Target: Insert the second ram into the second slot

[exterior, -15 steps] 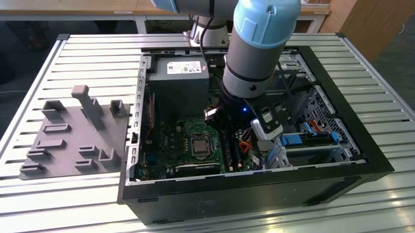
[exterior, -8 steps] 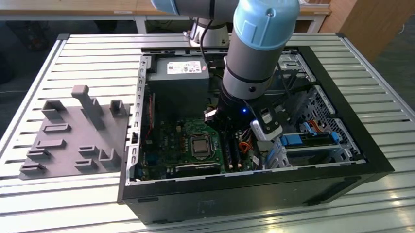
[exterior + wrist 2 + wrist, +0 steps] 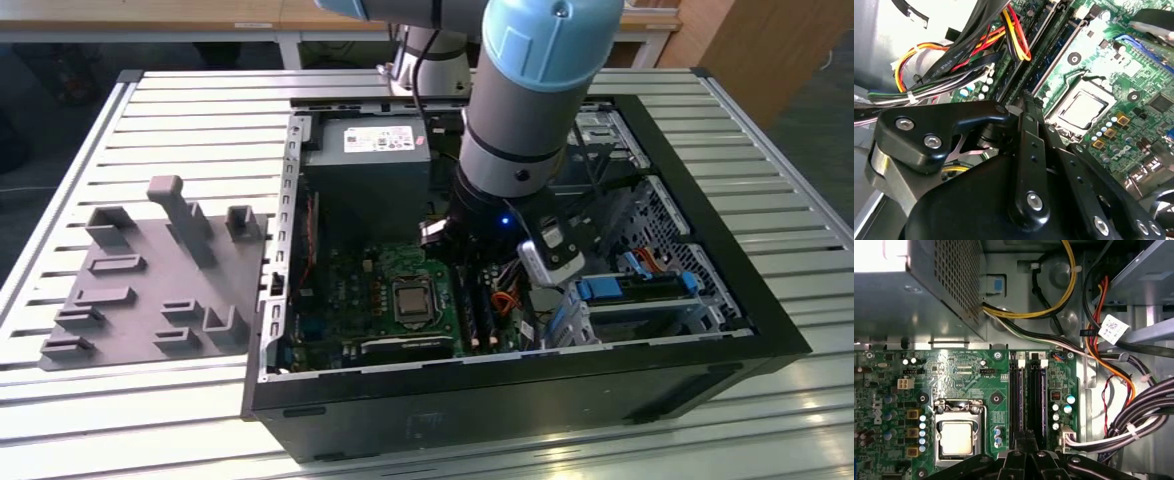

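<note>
a: where's the second ram?
b: lying in its slot on the motherboard, looks seated. gripper sits right over it; jaws look pinched together, gripping nothing.

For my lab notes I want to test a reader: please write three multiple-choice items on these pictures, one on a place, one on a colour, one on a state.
1. Where is the pincer?
A. over the grey tray
B. at the memory slots beside the processor
C. on the power supply

2. What colour is the main board?
A. red
B. white
C. green

3. How is the computer case?
A. open, inside visible
B. closed by a panel
C. standing on the floor

Answers:
1 B: the pincer sits at the memory slots, next to the processor.
2 C: the main board is green.
3 A: the case lies open on the table.
</note>
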`<control>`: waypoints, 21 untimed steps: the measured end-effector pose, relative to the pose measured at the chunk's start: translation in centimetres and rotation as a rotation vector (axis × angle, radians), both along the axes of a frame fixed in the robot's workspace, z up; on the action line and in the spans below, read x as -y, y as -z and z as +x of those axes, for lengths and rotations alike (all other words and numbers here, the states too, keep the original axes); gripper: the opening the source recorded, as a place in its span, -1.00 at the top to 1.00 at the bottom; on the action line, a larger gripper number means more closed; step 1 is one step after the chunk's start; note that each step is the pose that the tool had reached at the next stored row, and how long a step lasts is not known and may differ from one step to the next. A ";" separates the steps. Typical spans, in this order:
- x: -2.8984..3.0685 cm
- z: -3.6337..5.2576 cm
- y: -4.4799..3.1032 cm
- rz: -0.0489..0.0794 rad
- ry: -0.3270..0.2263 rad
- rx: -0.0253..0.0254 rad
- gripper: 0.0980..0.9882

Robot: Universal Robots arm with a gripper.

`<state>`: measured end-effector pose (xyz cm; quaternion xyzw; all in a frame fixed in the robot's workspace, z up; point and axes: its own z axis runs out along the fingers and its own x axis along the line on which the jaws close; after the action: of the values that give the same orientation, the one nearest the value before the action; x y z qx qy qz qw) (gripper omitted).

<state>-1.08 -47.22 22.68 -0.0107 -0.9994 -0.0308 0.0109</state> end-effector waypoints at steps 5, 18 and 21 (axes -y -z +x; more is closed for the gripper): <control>0.00 0.00 -0.55 0.000 0.000 0.0000 0.99; 0.00 -0.11 -1.07 0.000 0.000 0.0000 0.99; 0.00 -0.13 -1.11 0.000 0.000 0.0000 0.99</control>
<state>-1.21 -47.22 23.78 -0.0107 -0.9994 -0.0310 0.0109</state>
